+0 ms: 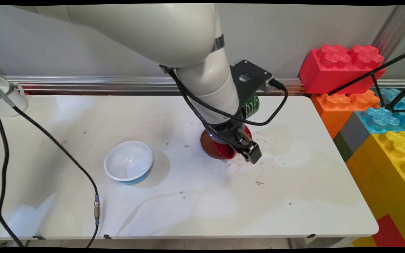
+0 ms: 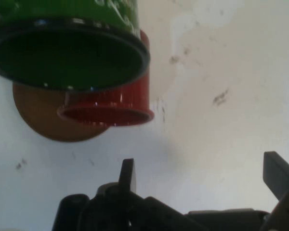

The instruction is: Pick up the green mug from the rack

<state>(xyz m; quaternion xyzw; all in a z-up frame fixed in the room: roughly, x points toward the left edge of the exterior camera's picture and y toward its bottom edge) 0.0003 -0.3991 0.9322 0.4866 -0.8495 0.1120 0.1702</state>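
Your jaws (image 2: 200, 175) are wide open, holding nothing, low over bare scuffed white bench (image 1: 294, 182). Just at their 10 o'clock in the main view: red cup (image 1: 225, 149) on a brown saucer (image 1: 209, 146), green cup (image 1: 251, 105) beyond at 12. Arm leans down from upper left, wrist tilted toward the bench's right. White-and-blue bowl (image 1: 128, 161) sits well apart at 9 o'clock. White mug (image 1: 7, 95) far left; big toy bricks (image 1: 343, 66) off the right end.
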